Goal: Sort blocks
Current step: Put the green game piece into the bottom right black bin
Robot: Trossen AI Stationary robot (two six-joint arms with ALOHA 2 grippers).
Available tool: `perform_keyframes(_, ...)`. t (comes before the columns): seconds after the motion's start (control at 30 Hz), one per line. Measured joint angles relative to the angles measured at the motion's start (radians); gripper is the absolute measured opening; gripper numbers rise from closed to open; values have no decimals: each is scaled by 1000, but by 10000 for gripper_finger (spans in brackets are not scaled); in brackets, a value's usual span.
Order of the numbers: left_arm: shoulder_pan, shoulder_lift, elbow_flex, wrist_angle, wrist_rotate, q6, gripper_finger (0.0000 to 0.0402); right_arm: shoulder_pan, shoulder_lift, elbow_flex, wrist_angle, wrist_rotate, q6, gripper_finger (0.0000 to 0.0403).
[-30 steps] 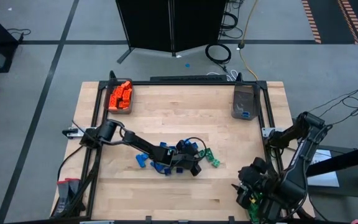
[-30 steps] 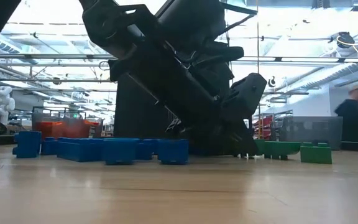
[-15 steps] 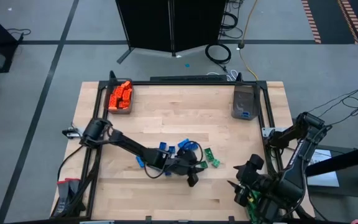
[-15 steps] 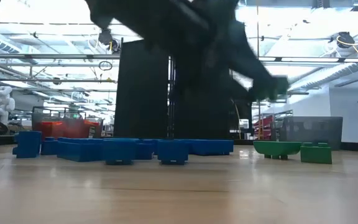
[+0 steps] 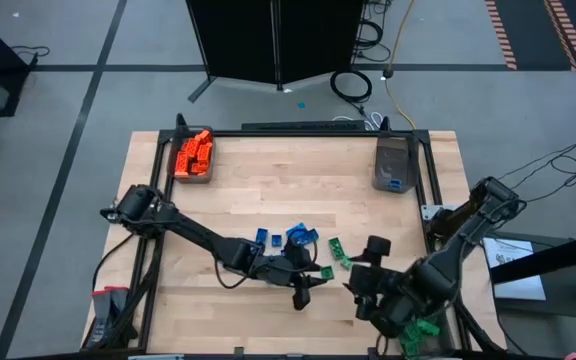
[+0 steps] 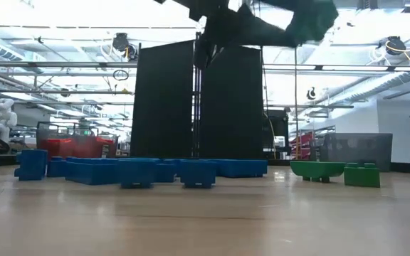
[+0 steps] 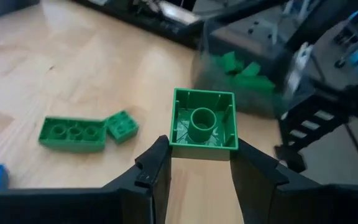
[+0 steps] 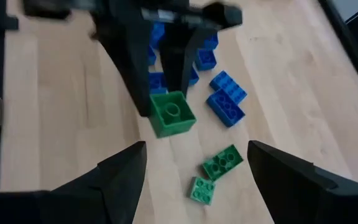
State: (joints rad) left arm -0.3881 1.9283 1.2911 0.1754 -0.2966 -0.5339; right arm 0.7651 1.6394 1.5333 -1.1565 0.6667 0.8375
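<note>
Spreading across the wooden desk (image 5: 268,200), the blocks sit in three places: orange ones fill the bin at the far left corner (image 5: 193,157), a blue cluster (image 5: 286,240) lies loose near the middle, and two green pieces (image 5: 339,253) rest just beside it. A further bin (image 5: 392,165) stands at the far right corner with something blue in it, and another bin with green pieces (image 7: 244,78) shows in the left wrist view.

The left tool (image 7: 194,158) is clamped on a single green block (image 7: 202,124), lifted clear of the desk with its hollow underside facing the camera; the fingers press opposite flat walls. The right tool (image 8: 194,165) hovers close by with its fingers spread wide and nothing between them.

These bricks look light, rigid and smooth-sided, so they should stand a firm pinch but may slip or twist if caught on a corner or the studs. Flat opposing walls seem the safest hold. No readable brand, label or writing shows anywhere.
</note>
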Motion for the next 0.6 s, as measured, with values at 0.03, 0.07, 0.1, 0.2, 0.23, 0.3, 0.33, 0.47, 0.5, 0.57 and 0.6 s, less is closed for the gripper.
perform_keyframes(0.03,-2,-2,1,2,0,1,135,-14,0,0,2,-16,-20,274)
perform_keyframes(0.07,-4,-3,1,2,-1,1,135,-27,0,0,4,-29,-43,274)
perform_keyframes(0.1,-8,-2,1,1,-1,1,135,-40,0,0,10,-41,-67,275)
perform_keyframes(0.2,-13,0,1,-4,-2,1,135,-74,0,0,49,-68,-147,275)
perform_keyframes(0.23,-14,0,1,-5,-2,1,135,-84,0,0,66,-90,-177,275)
perform_keyframes(0.3,-15,0,1,-5,-3,2,136,-105,0,0,92,-137,-225,275)
perform_keyframes(0.33,-15,0,1,-6,-3,10,136,-115,0,0,106,-161,-242,275)
perform_keyframes(0.47,-14,0,1,-5,-8,25,136,-141,0,0,137,-226,-289,275)
perform_keyframes(0.5,-14,0,1,-6,-8,26,136,-145,0,0,145,-230,-299,275)
perform_keyframes(0.57,-14,0,1,-5,-8,26,136,-151,0,0,146,-240,-315,275)
perform_keyframes(0.6,-14,0,1,-5,-8,27,136,-157,0,0,146,-253,-323,275)
